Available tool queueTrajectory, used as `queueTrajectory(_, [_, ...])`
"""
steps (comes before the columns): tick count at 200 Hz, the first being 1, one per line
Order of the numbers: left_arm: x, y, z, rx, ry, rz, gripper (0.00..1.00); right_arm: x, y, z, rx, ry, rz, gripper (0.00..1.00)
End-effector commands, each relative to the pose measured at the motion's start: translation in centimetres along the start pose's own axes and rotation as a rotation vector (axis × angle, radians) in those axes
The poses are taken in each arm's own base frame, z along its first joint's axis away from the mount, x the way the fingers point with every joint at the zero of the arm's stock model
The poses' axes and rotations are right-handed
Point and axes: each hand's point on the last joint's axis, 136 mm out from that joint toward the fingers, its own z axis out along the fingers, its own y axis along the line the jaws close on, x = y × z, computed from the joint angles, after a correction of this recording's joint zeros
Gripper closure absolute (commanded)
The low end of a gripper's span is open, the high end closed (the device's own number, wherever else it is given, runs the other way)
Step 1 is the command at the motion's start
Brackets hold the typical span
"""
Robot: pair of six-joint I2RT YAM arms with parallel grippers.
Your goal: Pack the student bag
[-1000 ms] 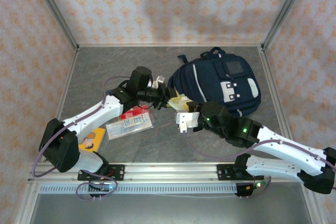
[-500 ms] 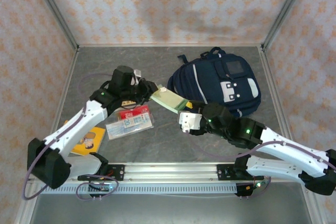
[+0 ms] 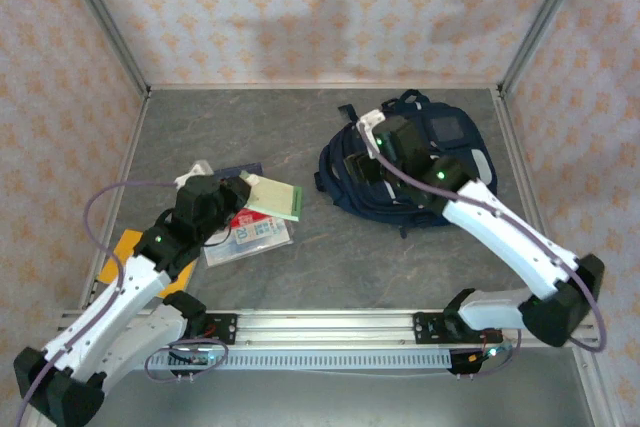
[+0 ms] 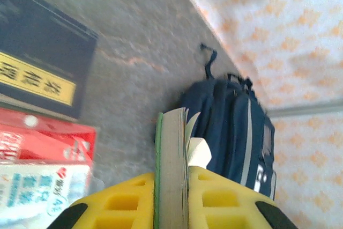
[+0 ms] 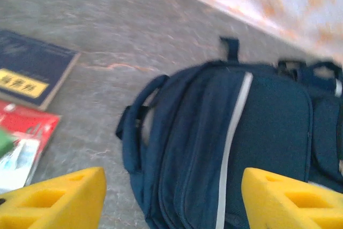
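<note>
The student bag is a navy backpack with thin white stripes, lying at the back right of the table. My right gripper hovers over its left side, open. In the right wrist view its yellow fingers stand wide apart above the bag's zipped side with nothing between them. My left gripper is at the left of the table, shut on a green-covered notebook. The left wrist view has the notebook edge-on, clamped between the yellow fingers, with the bag beyond it.
Under the left arm lie a navy book with a yellow label, a red-and-clear packet and an orange booklet. Patterned walls close the table at the back and both sides. A metal rail runs along the near edge.
The right gripper opened, left the notebook and swung up over the bag. The left arm drew back to the left, carrying the notebook away from the bag.
</note>
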Motion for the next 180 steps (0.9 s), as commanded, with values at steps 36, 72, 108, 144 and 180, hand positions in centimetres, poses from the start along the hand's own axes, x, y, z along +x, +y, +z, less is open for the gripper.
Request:
queueTrajectory(36, [-2.7,-0.2,-1.3,0.069,-0.16,-0.044,1.0,4.6,-4.1,8.2,0.177,0.363,0.232,0.13])
queueTrajectory(72, [-1.9,-0.7,-1.0,0.087,-0.11,-0.02,1.0,6.3,-5.2,12.2,0.228,0.47,0.215,0.12])
queueTrajectory(108, [-1.7,-0.7,-1.1,0.088,-0.101,-0.007,1.0,7.5,-6.0,14.7,0.248,0.522,0.215,0.25])
queueTrajectory(144, [-1.7,-0.5,-1.0,0.085,-0.103,-0.003,1.0,9.1,-6.1,16.4,0.244,0.572,0.197,0.53])
queueTrajectory(180, [-1.9,-1.0,-0.8,0.089,-0.111,0.022,1.0,7.3,-5.5,15.4,0.186,0.524,0.193,0.96])
